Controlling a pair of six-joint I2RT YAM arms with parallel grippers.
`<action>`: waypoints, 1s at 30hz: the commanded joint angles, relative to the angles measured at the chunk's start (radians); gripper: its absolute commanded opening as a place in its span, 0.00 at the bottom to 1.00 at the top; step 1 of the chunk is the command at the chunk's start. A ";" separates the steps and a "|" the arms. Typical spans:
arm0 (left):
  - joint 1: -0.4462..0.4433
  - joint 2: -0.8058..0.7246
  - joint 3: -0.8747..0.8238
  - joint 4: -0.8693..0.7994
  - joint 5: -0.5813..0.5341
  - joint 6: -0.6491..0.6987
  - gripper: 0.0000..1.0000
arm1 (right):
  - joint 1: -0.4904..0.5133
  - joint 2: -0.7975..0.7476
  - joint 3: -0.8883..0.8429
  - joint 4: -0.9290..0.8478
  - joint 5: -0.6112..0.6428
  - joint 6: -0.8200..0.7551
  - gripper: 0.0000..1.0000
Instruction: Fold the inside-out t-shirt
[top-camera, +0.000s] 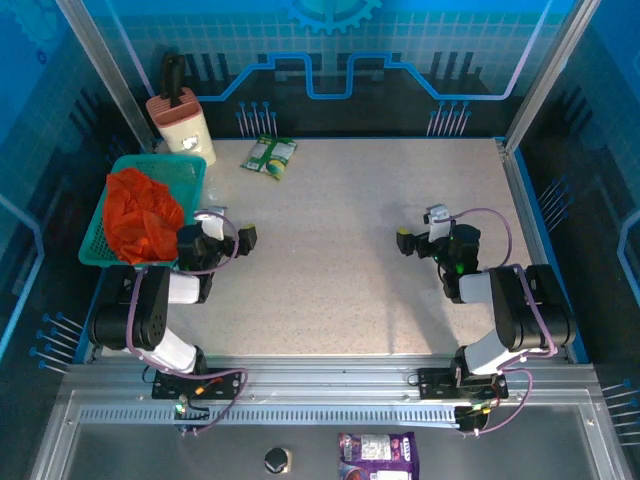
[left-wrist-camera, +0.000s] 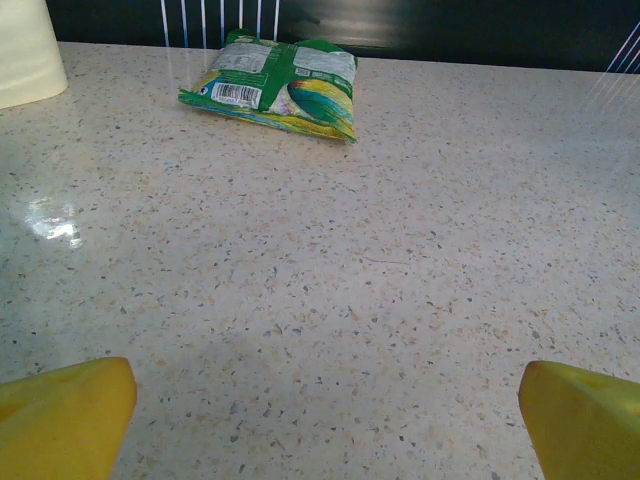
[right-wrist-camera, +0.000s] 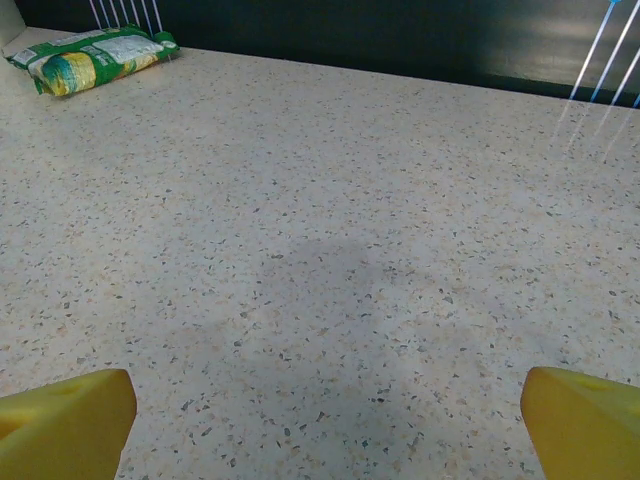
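The left fingers (left-wrist-camera: 65, 415) and the right fingers (right-wrist-camera: 60, 420) stand wide apart and grip nothing, low above a speckled beige worktop (top-camera: 350, 260). The inside-out t-shirt (top-camera: 140, 215) lies crumpled in a teal mesh basket (top-camera: 185, 170) just left of the left fingers. A green packet (top-camera: 270, 156) lies well ahead of them, near the blue back wall (top-camera: 400, 60).

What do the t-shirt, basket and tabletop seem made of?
T-shirt: soft matte cloth, by its crumpled folds. Basket: probably plastic mesh, a grid of holes. Tabletop: speckled, stone-like, perhaps laminate; glare suggests slight gloss.
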 joint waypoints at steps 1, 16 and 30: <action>0.003 0.001 -0.012 0.043 0.027 0.026 0.99 | -0.012 0.001 -0.007 0.041 -0.009 -0.017 1.00; 0.004 0.001 -0.012 0.043 0.026 0.024 0.99 | -0.015 0.001 -0.007 0.040 -0.011 -0.016 1.00; -0.003 -0.037 0.006 -0.011 -0.052 0.011 0.99 | 0.013 -0.013 0.023 -0.024 0.191 0.026 1.00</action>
